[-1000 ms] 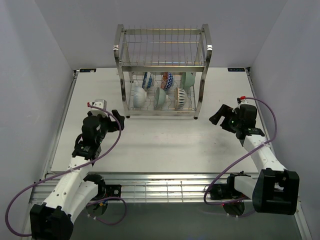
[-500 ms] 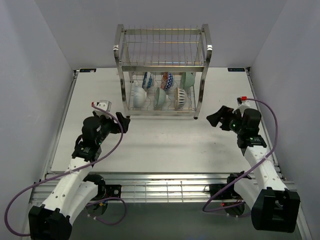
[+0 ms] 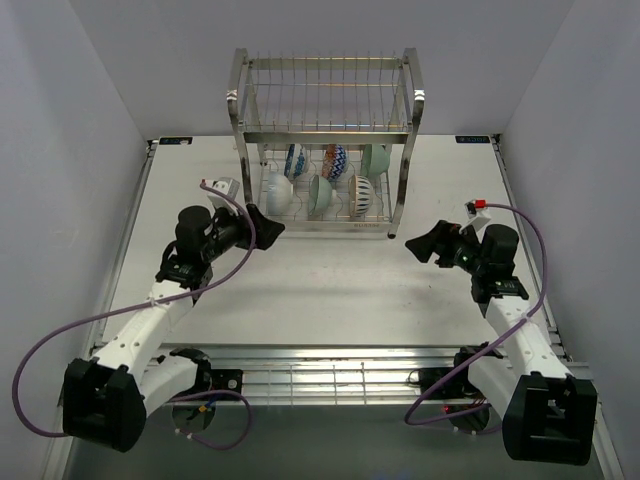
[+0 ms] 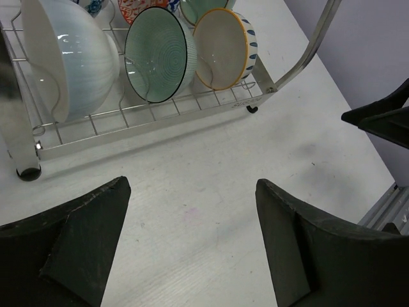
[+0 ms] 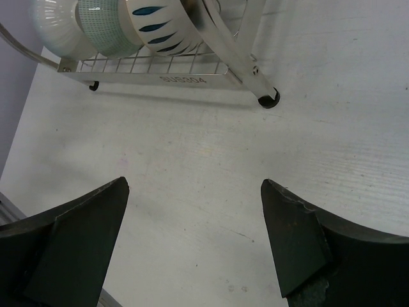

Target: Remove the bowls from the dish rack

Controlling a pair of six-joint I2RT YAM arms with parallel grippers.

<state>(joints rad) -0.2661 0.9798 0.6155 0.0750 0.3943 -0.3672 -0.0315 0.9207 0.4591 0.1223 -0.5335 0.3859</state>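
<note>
The dish rack (image 3: 325,226) stands at the back middle of the table, with several bowls on edge in its lower tier. Front row: a white bowl (image 3: 279,192), a mint bowl (image 3: 320,193) and a striped bowl (image 3: 362,196). Patterned ones (image 3: 335,161) stand behind. My left gripper (image 3: 262,228) is open and empty, just in front of the rack's left front foot. In its wrist view (image 4: 192,182) the white bowl (image 4: 70,57) and mint bowl (image 4: 156,54) lie ahead. My right gripper (image 3: 420,243) hangs open by the right front foot, with bare table between its fingers (image 5: 195,182).
The rack's upper tier (image 3: 325,95) holds nothing. Its chrome posts (image 3: 243,150) and feet (image 5: 267,99) stand close to both grippers. Grey walls close in left, right and back. The table's near edge has a slatted metal strip (image 3: 330,375).
Both arms have reached inward toward the rack. The left gripper moved up-right to the left front foot, the right gripper slid left toward the right foot. Both stayed open.
</note>
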